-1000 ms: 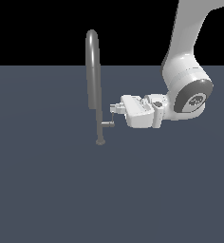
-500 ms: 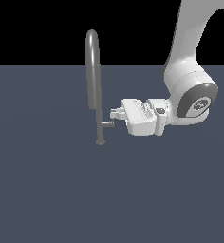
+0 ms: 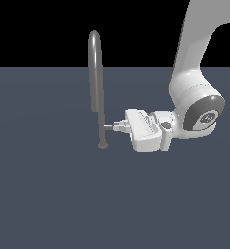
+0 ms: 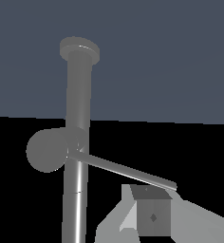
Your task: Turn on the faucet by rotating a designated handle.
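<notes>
Faucet (image 3: pixel 98 92) stands upright on grey floor (image 3: pixel 48 194), handle (image 3: pixel 109 127) jutting toward exterior view's right. Gripper (image 3: pixel 119 127) horizontal at handle's tip; finger (image 4: pixel 152 216) just beside lever rod (image 4: pixel 123 171) in wrist view; can't tell if clamped or apart

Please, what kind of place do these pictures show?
Probably a bare simulated test scene, not a real kitchen: a lone faucet stands on a flat grey floor under a black background, with only the gripper at its handle.

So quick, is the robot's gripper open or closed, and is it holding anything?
Gripper: right at the handle of the faucet; cannot be told whether it is open, closed or gripping.
</notes>
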